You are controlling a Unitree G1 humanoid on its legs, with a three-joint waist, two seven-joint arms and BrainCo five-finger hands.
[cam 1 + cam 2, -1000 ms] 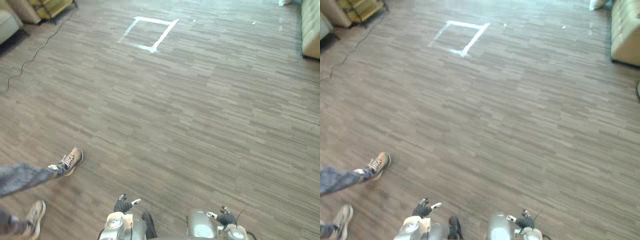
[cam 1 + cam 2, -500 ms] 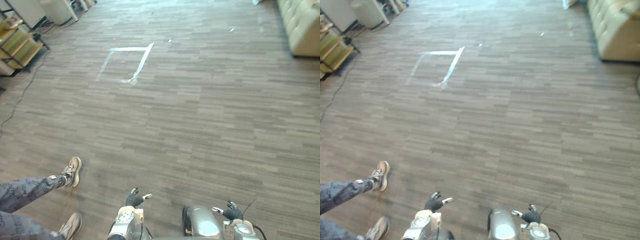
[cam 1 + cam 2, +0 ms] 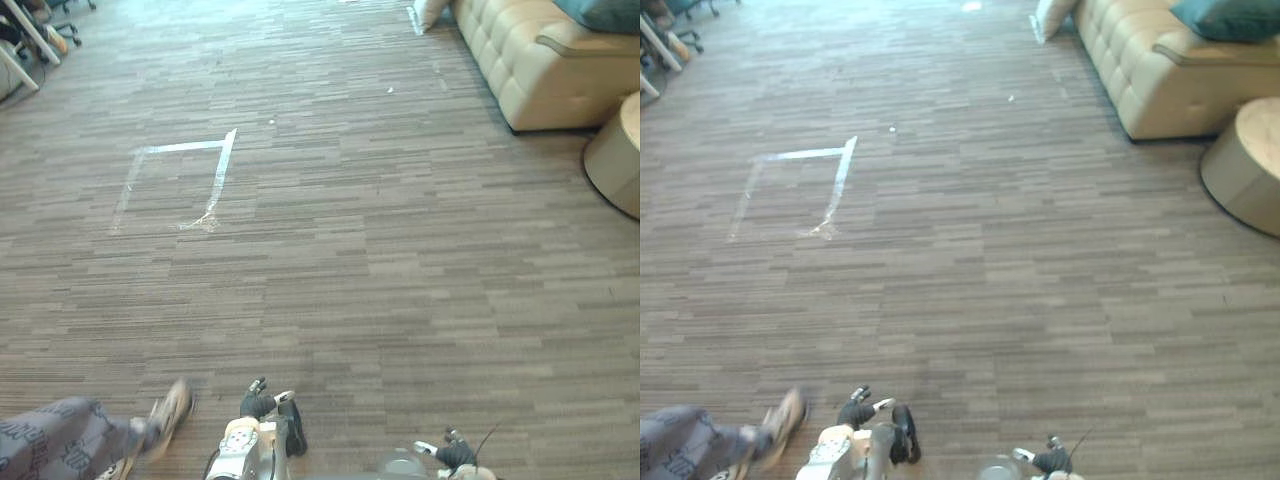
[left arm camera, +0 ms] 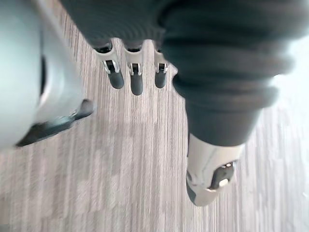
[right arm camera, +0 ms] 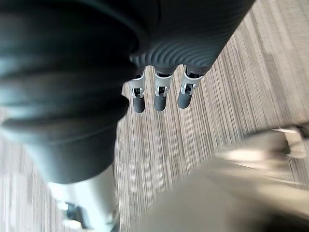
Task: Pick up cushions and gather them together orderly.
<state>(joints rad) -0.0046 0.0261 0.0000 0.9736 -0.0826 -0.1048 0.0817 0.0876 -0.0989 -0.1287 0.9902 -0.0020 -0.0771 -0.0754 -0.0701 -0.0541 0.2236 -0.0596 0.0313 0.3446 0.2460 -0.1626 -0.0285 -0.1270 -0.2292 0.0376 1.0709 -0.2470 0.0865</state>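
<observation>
Fingers [image 4: 136,82] of left hand [image 3: 258,402] noted straight and slack, fingers [image 5: 160,99] of right hand [image 3: 457,455] likewise, nothing held, both low at the near edge of the floor [image 3: 400,280]. Counted two cushions, well apart from both hands: one teal cushion [image 3: 1225,15] on the one beige sofa [image 3: 1150,80] far right, one pale cushion [image 3: 1053,15] low at the sofa's far end. Wide open floor between, bounded right by sofa and one round stool [image 3: 1245,170], marked left by one taped square [image 3: 795,190], narrowed near left by one person's shoe [image 3: 780,420].

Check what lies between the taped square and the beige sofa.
Bare floor between the taped square and the sofa, apart from two small white specks, seen in the left eye view.
</observation>
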